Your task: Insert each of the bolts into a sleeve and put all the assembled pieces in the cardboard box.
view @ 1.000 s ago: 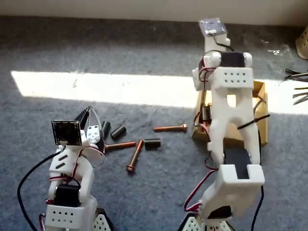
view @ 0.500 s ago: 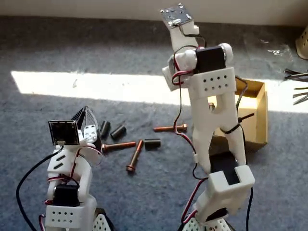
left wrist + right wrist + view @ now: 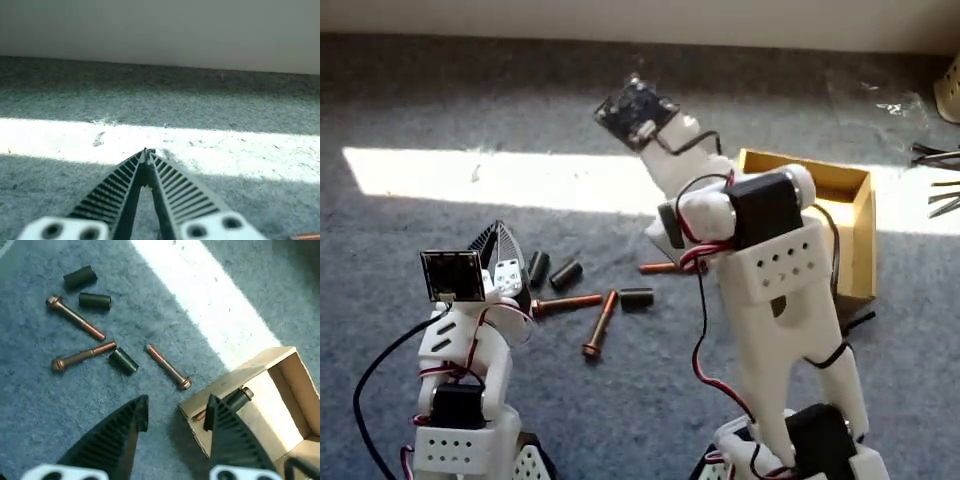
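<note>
Nearest, the left gripper (image 3: 146,152) is pinched shut on nothing; the right gripper (image 3: 177,407) hangs half open and empty. Three bolts (image 3: 85,355) and three sleeves (image 3: 123,361) lie unjoined on the carpet (image 3: 60,405). Beyond them the cardboard box (image 3: 250,367) holds one assembled piece (image 3: 227,401), so about a quarter seems done.

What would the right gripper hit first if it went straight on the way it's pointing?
Likely the carpet just short of the loose bolt beside the cardboard box; the right gripper might clip that bolt, depth is unclear.
</note>
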You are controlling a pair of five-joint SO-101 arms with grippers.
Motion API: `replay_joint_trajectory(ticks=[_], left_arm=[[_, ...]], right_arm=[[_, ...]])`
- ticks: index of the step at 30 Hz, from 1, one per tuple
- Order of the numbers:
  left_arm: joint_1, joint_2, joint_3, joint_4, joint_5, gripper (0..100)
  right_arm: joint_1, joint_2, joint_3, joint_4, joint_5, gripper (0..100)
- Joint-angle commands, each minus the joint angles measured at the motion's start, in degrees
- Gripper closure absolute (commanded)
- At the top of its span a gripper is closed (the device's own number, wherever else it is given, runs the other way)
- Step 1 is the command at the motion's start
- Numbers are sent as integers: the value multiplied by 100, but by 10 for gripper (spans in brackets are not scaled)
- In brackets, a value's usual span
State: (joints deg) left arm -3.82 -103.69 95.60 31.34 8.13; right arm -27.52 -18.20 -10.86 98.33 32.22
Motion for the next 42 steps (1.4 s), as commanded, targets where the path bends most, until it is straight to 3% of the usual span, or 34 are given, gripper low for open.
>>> replay_joint_trajectory(ticks=[1,4,14,23,42], left_arm=[[-295,-31,-57,-167,-9,980],[-532,-31,4,-413,-9,980],[-585,-31,13,-413,0,980],[-576,-31,13,-413,0,980],[-585,-22,84,-440,0,979]], right_arm=[[-171,-549,1244,-655,1011,829],[-312,-945,2343,-1367,1327,829],[-462,-1763,5068,-3591,1371,829],[-1077,-1807,5956,-3653,1336,829],[-1138,-1789,6035,-3714,1371,829]])
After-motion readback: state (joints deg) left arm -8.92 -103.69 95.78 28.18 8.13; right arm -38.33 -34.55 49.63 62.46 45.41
